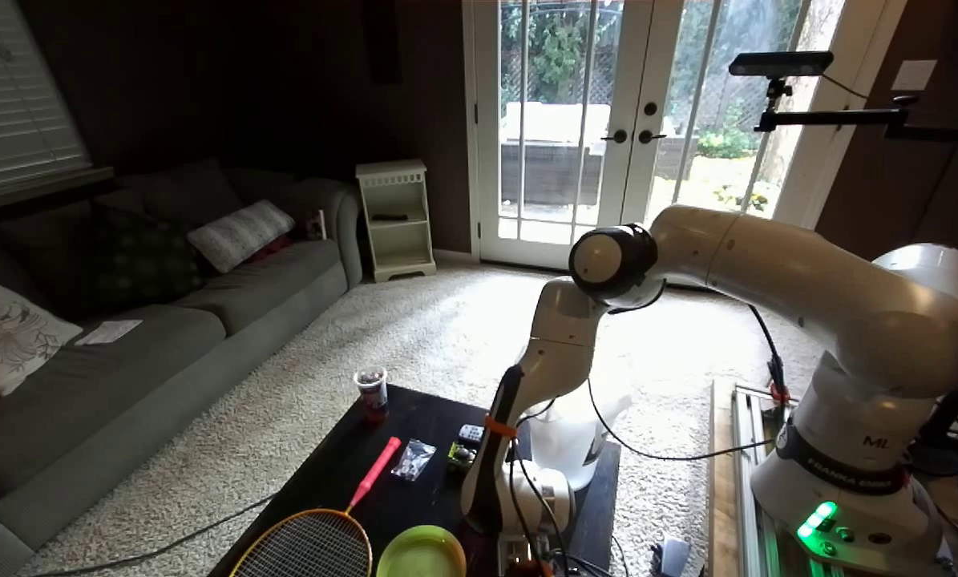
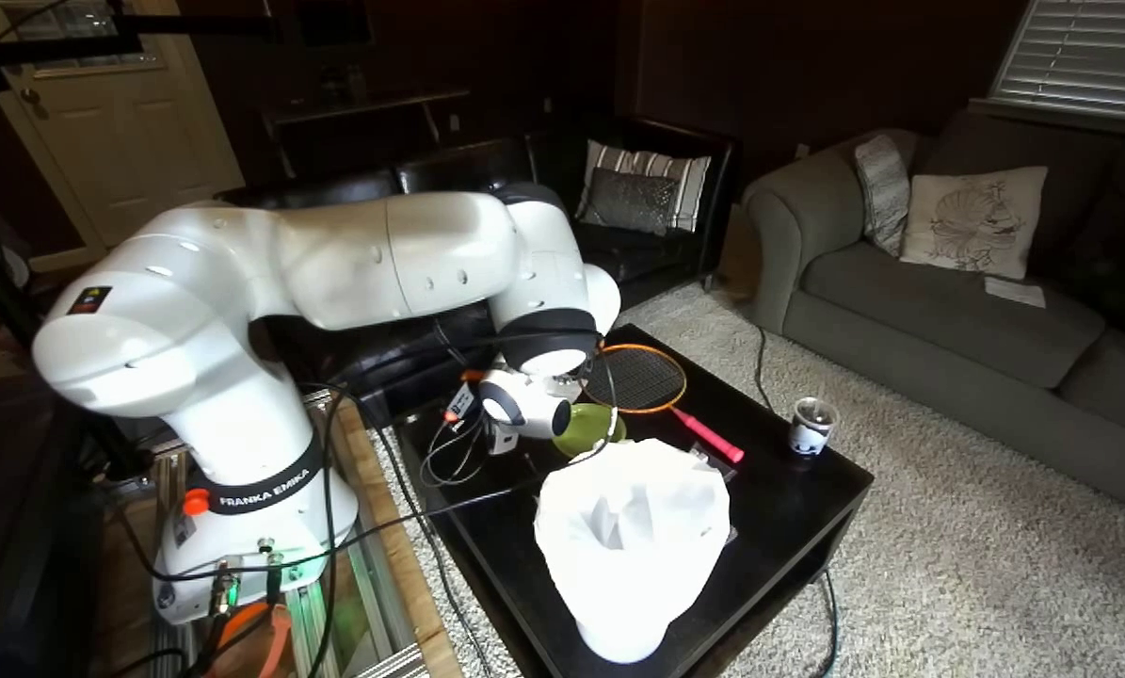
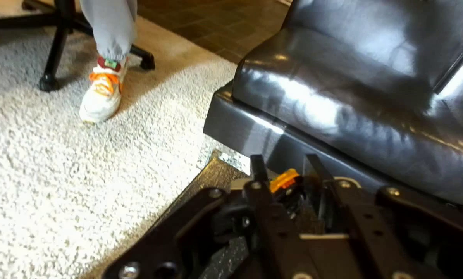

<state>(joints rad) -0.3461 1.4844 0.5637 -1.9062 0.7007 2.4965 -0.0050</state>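
Gripper: the black two-fingered metal hand (image 3: 285,159), at the lower middle of the wrist view, has its fingers a narrow gap apart; whether they press on anything I cannot tell.
Orange piece: the small orange-and-black object (image 3: 284,180) shows between the fingers, right of and below the wrist view's centre. Dark metal crowds it and hides its lower part, so a pinch and a mere lining-up look alike.
Table: the low dark rectangular table (image 2: 788,504), at the lower middle of an exterior view, carries the loose things, probably because it stands within the arm's reach.
Bin: the tall white bin (image 2: 623,645) stands upright at the bottom of the frame; its pale bag-like liner (image 2: 633,527) drapes over the rim, likely so that it does not slip inside.
Racket: the badminton racket with orange hoop and pink grip (image 1: 318,541) lies flat at the bottom of an exterior view, the steadiest pose for its length.
Dish: the round lime-green dish (image 1: 421,557) sits hollow side up just beside the racket.
Cup: the clear plastic cup (image 2: 811,428), at the frame's right, stands upright, presumably to keep its dark contents in.
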